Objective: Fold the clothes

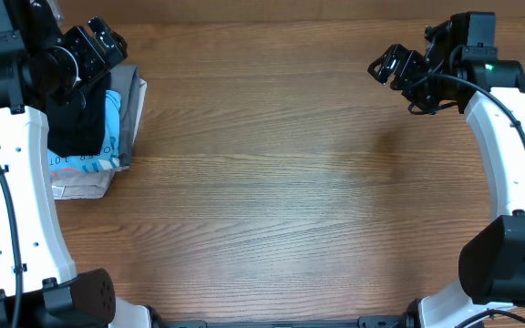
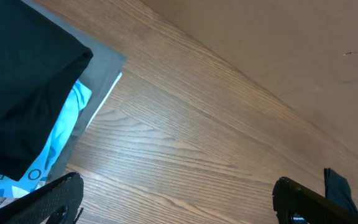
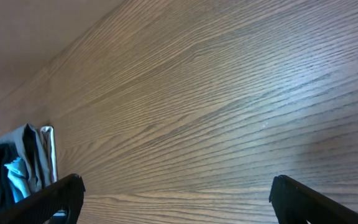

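Left gripper (image 2: 176, 202) gapes over the folded black garment (image 2: 23, 81), stacked at the table's (image 1: 290, 182) left edge, seemingly finished; right gripper (image 3: 176, 199) open, idle.

The wooden table (image 1: 272, 182) lies open to free passage across its whole middle, and the only obstacles are the dark cloth at the right edge and the stack of folded garments (image 1: 85, 166) at the left edge, with the black garment (image 1: 76, 132) on top of it.
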Action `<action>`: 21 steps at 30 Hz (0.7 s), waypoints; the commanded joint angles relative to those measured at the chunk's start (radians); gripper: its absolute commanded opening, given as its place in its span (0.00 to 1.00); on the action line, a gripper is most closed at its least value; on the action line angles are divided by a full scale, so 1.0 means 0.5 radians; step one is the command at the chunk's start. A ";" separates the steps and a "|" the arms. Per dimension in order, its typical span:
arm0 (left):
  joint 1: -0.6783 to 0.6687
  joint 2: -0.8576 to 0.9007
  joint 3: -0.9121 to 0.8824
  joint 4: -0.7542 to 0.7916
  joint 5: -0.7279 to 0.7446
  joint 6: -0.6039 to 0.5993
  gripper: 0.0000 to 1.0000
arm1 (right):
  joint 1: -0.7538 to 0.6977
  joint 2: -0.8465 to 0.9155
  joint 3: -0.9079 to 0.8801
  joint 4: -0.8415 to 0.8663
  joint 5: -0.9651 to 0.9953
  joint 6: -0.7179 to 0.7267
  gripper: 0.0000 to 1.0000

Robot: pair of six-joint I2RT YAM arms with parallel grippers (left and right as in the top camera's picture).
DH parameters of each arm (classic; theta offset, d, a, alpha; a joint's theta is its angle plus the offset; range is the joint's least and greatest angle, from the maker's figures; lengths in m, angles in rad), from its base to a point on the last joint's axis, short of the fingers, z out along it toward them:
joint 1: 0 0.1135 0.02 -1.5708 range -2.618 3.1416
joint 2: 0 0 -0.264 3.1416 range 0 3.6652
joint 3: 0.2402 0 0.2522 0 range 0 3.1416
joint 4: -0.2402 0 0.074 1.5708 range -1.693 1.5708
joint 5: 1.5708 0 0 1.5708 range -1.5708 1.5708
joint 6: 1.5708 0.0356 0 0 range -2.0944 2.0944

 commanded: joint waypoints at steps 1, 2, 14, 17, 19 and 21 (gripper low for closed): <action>0.000 -0.015 -0.007 0.001 0.008 0.002 1.00 | -0.009 -0.001 0.005 0.005 -0.001 -0.014 1.00; 0.000 -0.015 -0.007 0.002 0.008 0.002 1.00 | -0.009 -0.001 0.005 0.005 -0.001 -0.014 1.00; 0.000 -0.015 -0.007 0.002 0.008 0.002 1.00 | -0.006 -0.045 0.005 0.005 -0.001 -0.014 1.00; 0.000 -0.015 -0.007 0.001 0.008 0.002 1.00 | 0.011 -0.140 0.005 0.005 -0.001 -0.014 1.00; 0.000 -0.015 -0.007 0.002 0.008 0.002 1.00 | 0.035 -0.239 0.005 0.005 -0.001 -0.014 1.00; 0.000 -0.015 -0.007 0.002 0.008 0.002 1.00 | 0.069 -0.372 0.005 0.005 -0.001 -0.014 1.00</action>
